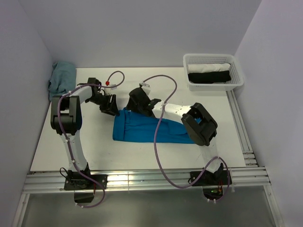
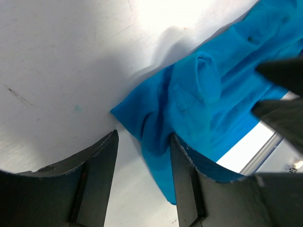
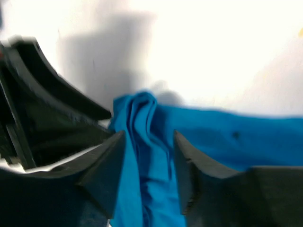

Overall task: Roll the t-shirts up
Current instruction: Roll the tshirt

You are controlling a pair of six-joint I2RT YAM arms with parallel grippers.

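Left claw (image 2: 143,137) and right claw (image 3: 149,135) gape astride t-shirt (image 1: 142,128).

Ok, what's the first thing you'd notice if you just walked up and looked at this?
The bright blue t-shirt, folded into a long strip in the middle of the white table, jumps out first. The left gripper and right gripper both hang open over its left end. In the far right corner, a white basket holds a black roll and a white roll.
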